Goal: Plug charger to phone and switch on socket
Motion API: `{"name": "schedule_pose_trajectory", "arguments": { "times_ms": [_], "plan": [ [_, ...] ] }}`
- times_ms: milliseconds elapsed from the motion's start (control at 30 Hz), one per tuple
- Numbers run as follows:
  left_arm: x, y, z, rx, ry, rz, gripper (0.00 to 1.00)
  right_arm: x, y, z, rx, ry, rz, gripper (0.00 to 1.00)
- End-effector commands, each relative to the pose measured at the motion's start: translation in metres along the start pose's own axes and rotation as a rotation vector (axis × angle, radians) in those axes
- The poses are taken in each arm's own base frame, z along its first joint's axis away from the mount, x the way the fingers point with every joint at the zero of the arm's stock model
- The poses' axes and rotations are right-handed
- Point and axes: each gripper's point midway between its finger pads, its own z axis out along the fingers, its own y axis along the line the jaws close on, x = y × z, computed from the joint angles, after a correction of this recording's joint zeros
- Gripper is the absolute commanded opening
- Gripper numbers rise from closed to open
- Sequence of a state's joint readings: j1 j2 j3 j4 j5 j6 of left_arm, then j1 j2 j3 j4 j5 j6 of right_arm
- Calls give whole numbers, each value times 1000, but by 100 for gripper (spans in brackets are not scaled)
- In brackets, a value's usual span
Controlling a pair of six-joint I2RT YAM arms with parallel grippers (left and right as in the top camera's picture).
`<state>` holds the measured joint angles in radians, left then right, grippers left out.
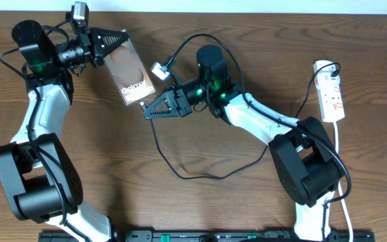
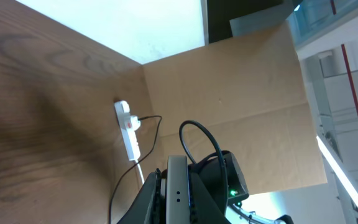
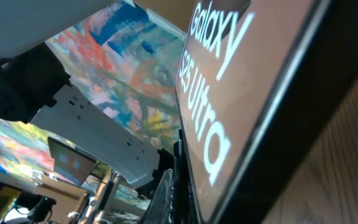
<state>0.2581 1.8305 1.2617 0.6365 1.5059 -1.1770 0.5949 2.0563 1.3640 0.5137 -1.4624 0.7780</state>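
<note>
Brown wood-grain worktop (image 1: 200, 208) carries both arms. The left arm (image 1: 39, 128) rises along the left edge, bends at the far corner and turns its wrist rightward. The left jaws are clenched on the far end of the phone (image 1: 134, 72), which is slanted, lettering up, near the middle. The right arm (image 1: 261, 121) reaches leftward from the near right corner. The right jaws are pinched together at the phone's near end, grasping the charger (image 1: 180, 173) close to its tip. From there the cable loops toward the near edge, then runs right to the socket (image 1: 332, 94), well apart at the right edge.

The tip shows just past the jaws, not in the phone's port. The phone is held up clear of the wood. The right wrist view shows large, readable lettering; the left wrist view shows the phone edge-on.
</note>
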Motion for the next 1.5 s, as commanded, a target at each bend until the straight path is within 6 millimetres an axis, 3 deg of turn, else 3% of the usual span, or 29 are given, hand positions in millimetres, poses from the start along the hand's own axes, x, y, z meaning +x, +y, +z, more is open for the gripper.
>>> {"name": "schedule_pose_trajectory", "arguments": {
  "times_ms": [0,933,1467],
  "plan": [
    [6,-11,0,13,28,35,8,2,2,3,-13,14,-13,1],
    [11,-16,0,27,60,72,7,-1,0,-4,-5,2,-12,1],
    [2,-14,0,12,12,1,7,-1,0,-3,-5,3,-12,1]
  ]
}}
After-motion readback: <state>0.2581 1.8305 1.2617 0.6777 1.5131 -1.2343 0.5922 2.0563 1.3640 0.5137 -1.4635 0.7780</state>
